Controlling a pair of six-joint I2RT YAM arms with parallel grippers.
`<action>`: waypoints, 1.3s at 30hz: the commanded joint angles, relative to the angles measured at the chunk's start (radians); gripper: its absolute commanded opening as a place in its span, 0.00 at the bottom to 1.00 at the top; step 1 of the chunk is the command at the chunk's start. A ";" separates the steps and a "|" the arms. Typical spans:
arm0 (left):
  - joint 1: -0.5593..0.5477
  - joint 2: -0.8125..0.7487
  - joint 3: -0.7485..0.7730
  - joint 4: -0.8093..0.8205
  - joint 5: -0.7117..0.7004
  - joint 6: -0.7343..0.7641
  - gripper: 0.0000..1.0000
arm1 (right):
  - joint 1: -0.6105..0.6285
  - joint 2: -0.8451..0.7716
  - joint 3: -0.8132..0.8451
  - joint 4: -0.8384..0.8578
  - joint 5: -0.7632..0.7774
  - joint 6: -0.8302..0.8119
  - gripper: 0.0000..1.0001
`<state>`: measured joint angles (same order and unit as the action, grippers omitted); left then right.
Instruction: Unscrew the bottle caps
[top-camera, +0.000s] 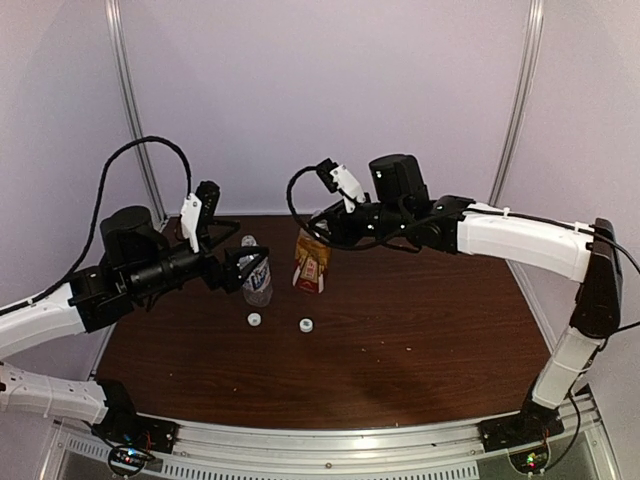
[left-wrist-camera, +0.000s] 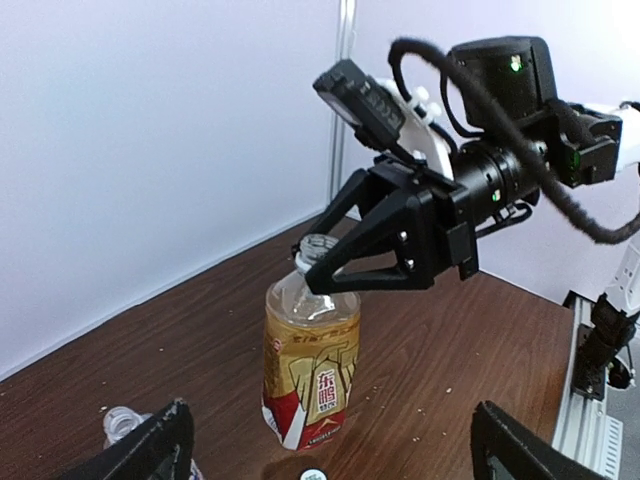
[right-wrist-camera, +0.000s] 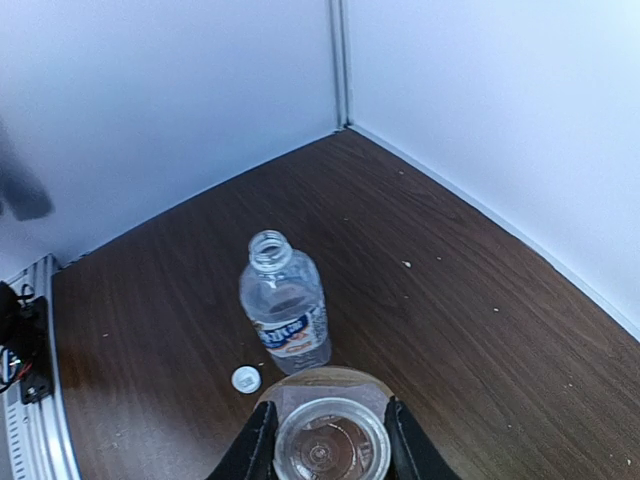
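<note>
Yanking away w/ the right gripper (right-wrist-camera: 328, 432) seemingly clamped on the neck of the open amber bottle (left-wrist-camera: 312, 370) risked tipping it — clear bottle (top-camera: 258, 280) stood at its 9 o'clock, caps (top-camera: 254, 320) at 6, left gripper (left-wrist-camera: 330, 435) spread wide.

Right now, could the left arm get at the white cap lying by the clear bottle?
Probably yes. The left gripper is open beside the clear bottle, and the cap lies on bare table just nearer the arms, nothing covering it.
</note>
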<state>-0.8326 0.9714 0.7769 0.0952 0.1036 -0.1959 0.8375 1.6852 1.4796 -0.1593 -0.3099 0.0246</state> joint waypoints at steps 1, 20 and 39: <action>0.000 -0.054 -0.031 -0.011 -0.196 -0.024 0.97 | -0.005 0.084 -0.015 0.125 0.217 -0.010 0.00; 0.001 -0.100 -0.053 -0.029 -0.278 -0.022 0.98 | 0.016 0.240 -0.086 0.282 0.318 -0.057 0.21; 0.002 -0.099 -0.048 -0.044 -0.308 -0.015 0.98 | 0.026 0.209 -0.099 0.222 0.336 -0.078 0.68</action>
<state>-0.8322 0.8757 0.7311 0.0322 -0.1860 -0.2142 0.8589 1.9213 1.3827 0.0845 0.0025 -0.0498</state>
